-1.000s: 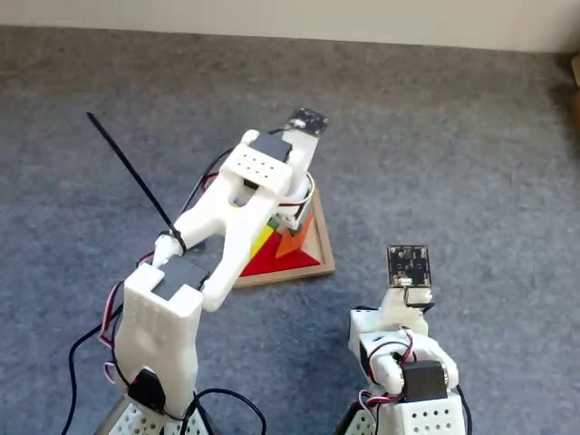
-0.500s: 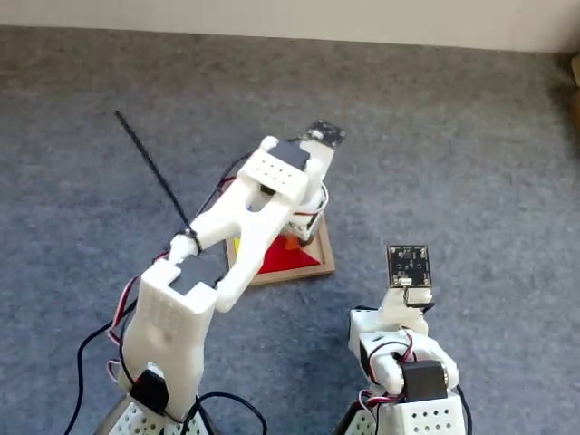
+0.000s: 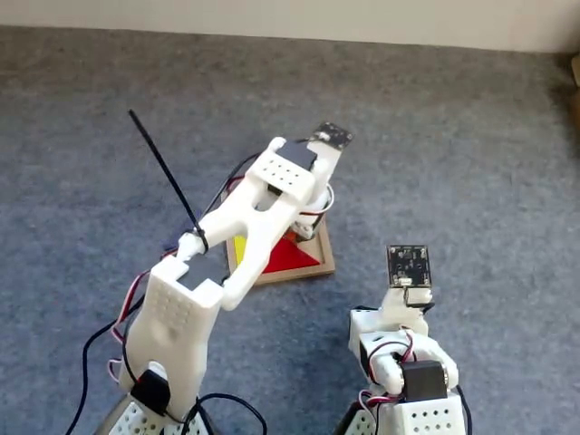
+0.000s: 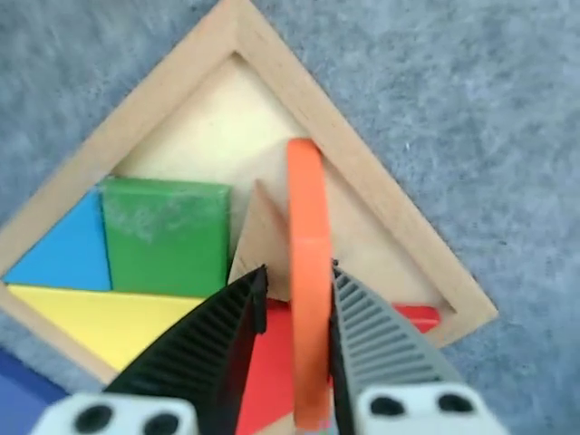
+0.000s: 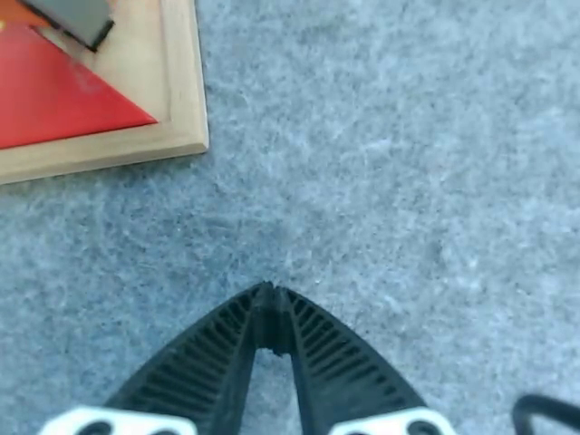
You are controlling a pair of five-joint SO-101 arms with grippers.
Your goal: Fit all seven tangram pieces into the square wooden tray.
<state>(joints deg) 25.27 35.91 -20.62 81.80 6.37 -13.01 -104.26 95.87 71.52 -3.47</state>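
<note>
My left gripper (image 4: 294, 285) is shut on an orange piece (image 4: 308, 272), held on edge above the square wooden tray (image 4: 381, 195). Green (image 4: 168, 236), blue (image 4: 63, 258), yellow (image 4: 100, 317) and red (image 4: 421, 317) pieces lie in the tray, and bare wood shows in its far corner. From above, the left arm (image 3: 272, 204) covers most of the tray (image 3: 324, 254), with red (image 3: 294, 256) and yellow (image 3: 238, 249) showing. My right gripper (image 5: 272, 313) rests shut and empty over the carpet near the tray's corner (image 5: 186, 127), where the red piece (image 5: 63, 86) lies.
Grey carpet surrounds the tray on all sides. A blue piece (image 4: 18, 394) lies on the carpet just outside the tray. The right arm (image 3: 403, 349) sits folded near the front. A black cable tie (image 3: 163, 168) sticks up from the left arm.
The left arm has swung to the right and slightly farther over the tray, now hiding more of the pieces. The right arm has stayed still.
</note>
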